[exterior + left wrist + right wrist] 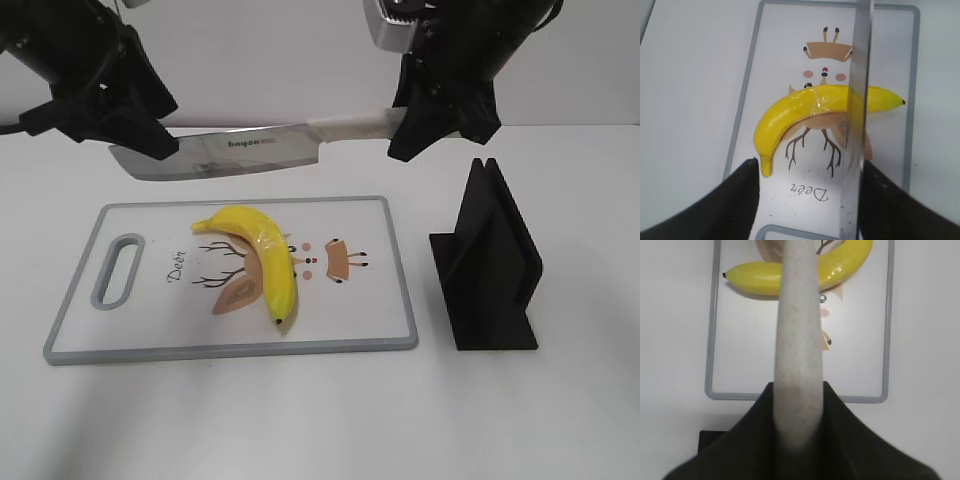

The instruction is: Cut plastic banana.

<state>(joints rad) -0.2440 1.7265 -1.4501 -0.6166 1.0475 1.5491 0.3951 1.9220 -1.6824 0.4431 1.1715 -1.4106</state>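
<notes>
— While the knife (240, 152) hangs level above the cutting board (370, 310), who has it?

— The right gripper (425, 125) is clamped on its pale handle (797, 360); the left gripper (135, 135) sits at the blade's far end, and its fingers don't pinch it yet.

— And the plastic banana (262, 255)?

— Lying on the board's middle, stem toward ten o'clock, dark tip toward five. A black stand (490, 265) sits at three o'clock of the board.

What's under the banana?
The banana lies on a cutting board, over its deer drawing. The banana covers the drawing's middle, so that part can't be seen.
</notes>
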